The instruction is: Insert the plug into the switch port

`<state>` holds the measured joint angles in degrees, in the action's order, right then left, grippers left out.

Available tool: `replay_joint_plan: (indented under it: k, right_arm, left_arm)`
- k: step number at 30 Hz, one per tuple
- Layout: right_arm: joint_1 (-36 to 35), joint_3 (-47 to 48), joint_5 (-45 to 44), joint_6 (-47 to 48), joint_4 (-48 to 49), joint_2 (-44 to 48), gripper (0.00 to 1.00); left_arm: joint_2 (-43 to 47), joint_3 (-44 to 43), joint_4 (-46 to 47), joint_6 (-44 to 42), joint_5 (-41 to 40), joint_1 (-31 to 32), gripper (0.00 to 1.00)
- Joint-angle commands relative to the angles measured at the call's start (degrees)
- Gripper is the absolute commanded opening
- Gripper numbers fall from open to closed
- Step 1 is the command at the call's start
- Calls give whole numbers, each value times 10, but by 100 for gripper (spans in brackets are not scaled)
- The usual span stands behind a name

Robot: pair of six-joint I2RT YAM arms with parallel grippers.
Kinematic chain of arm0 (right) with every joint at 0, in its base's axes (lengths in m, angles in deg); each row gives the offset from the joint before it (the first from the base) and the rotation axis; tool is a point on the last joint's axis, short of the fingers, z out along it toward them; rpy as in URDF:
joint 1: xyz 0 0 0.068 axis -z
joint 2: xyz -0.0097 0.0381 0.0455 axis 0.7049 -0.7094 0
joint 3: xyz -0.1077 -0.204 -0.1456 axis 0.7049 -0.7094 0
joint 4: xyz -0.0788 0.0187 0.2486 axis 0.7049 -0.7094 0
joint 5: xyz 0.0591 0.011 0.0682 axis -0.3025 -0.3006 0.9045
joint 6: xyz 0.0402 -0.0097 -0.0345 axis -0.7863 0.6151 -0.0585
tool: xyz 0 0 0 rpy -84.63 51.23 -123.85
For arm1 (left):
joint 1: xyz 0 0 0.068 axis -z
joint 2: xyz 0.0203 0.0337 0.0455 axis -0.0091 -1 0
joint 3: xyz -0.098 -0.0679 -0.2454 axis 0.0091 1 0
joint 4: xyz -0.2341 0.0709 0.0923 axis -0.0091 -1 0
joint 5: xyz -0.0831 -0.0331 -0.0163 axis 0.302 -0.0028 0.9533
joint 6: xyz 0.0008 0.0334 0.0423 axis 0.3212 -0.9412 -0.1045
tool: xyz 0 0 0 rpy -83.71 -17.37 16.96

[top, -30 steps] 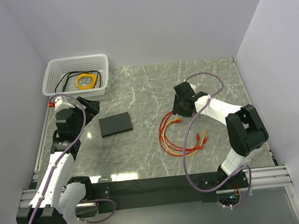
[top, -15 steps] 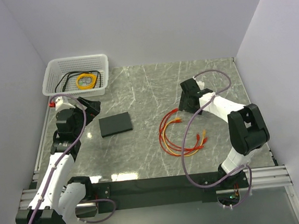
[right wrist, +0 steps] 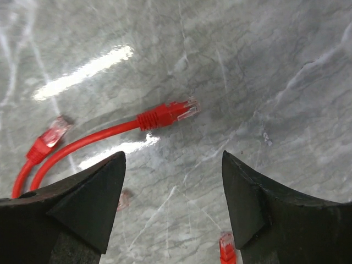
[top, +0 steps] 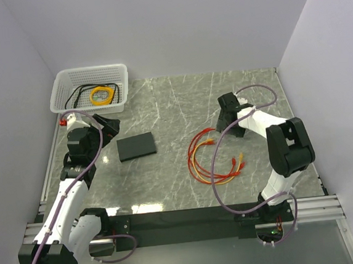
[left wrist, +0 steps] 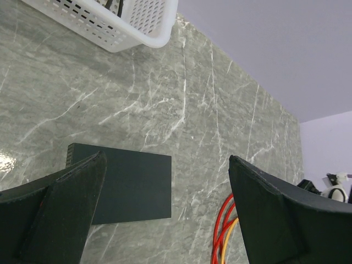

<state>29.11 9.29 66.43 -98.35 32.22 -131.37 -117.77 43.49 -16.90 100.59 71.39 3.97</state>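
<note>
Red-booted plug [right wrist: 165, 114] with clear tip, flat on marble table [right wrist: 264, 66], long axis across the right wrist view, tip pointing right, right gripper [right wrist: 171, 159] spread wide near it, grasping nothing, left gripper [left wrist: 165, 165] likewise released, black box [left wrist: 132, 187] on the table beyond its 2 fingers.

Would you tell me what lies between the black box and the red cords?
Only bare marble table separates the black box from the red cords, seen in the top view.
</note>
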Motion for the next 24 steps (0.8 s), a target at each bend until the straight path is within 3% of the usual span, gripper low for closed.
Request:
replay_joint_plan:
  k: [1, 14, 24]
  right_arm:
    - [6, 28, -22, -14, 7, -25, 77]
    - [6, 26, -7, -24, 45, 17, 76]
    - [13, 83, -49, -36, -10, -47, 75]
  left_arm:
    - [6, -2, 24, -8, 8, 3, 99]
    - [1, 4, 32, -8, 6, 11, 99]
    - [-4, 2, 31, -9, 7, 14, 99]
